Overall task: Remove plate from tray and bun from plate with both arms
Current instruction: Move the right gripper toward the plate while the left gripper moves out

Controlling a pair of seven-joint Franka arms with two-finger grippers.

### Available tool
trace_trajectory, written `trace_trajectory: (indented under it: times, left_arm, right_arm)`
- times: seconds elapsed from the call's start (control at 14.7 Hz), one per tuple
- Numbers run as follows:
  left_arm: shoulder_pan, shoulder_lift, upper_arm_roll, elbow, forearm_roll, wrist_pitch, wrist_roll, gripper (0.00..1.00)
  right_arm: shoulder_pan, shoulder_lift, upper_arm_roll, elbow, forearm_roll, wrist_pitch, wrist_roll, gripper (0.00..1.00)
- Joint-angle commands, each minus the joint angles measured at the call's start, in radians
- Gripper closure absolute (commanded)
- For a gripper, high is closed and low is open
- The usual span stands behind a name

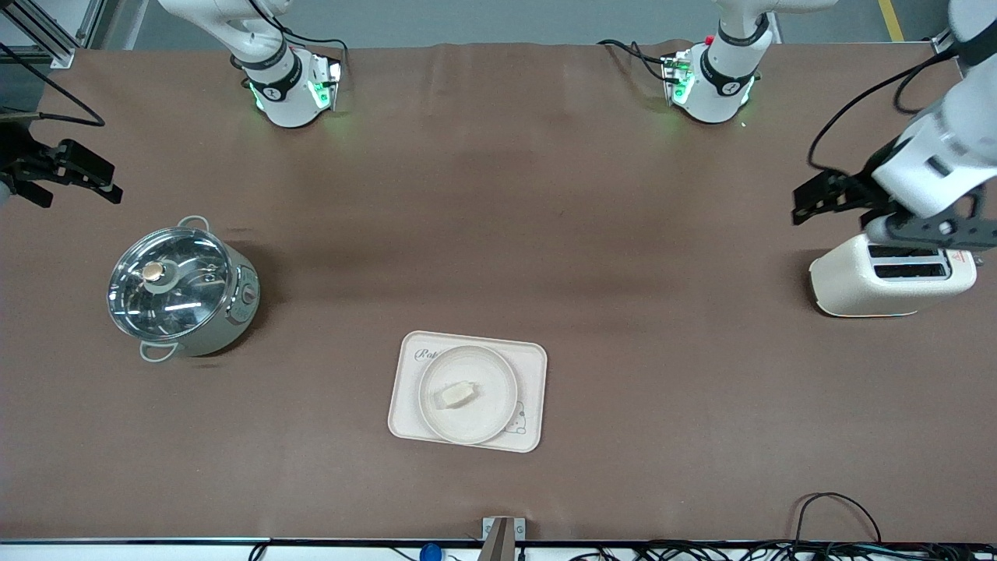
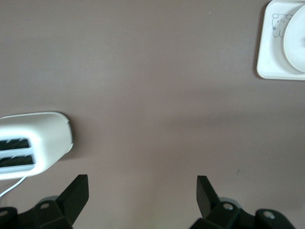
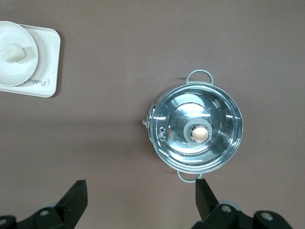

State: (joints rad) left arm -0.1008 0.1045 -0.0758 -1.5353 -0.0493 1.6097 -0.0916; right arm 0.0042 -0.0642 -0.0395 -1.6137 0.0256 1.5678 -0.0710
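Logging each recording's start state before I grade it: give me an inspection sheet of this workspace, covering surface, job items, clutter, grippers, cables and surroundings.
Surface: brown table, faint creases in its covering.
Job's things: bun lies on the plate, and the plate sits on the tray, nearer to the front camera than the pot and toaster. Nothing removed yet.
Clutter: lidded steel pot toward the right arm's end; white toaster toward the left arm's end.
Grippers: left gripper open, over the table beside the toaster; right gripper open, over the table by the pot. Both hold nothing.
Cables: black cables along the table's front edge, more at the arm bases.
Surroundings: grey floor with a yellow stripe and a metal frame beyond the table's far edge.
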Motion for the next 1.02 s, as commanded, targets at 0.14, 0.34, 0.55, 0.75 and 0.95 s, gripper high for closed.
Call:
trace_trajectory:
  times: [0.14,0.34,0.55,0.75,0.95]
  left_arm:
    - [-0.069,0.145,-0.032,0.017,0.017,0.137,-0.156,0.00]
    - [-0.109,0.214,-0.030,0.020,0.026,0.200,-0.241,0.00]
    - [-0.114,0.285,-0.030,0.023,0.057,0.259,-0.244,0.00]
    - [-0.114,0.342,-0.032,0.024,0.150,0.317,-0.246,0.00]
    - [-0.112,0.356,-0.033,0.026,0.144,0.323,-0.252,0.00]
  right_arm:
    - [0.002,0.061,0.000,-0.006,0.097,0.041,0.014,0.00]
    - [0.020,0.113,0.001,-0.075,0.171,0.139,0.014,0.00]
    - [0.097,0.217,0.001,-0.083,0.180,0.251,0.016,0.00]
    - [0.180,0.323,0.001,-0.081,0.233,0.392,0.063,0.00]
    - [0.282,0.443,0.001,-0.080,0.270,0.564,0.167,0.00]
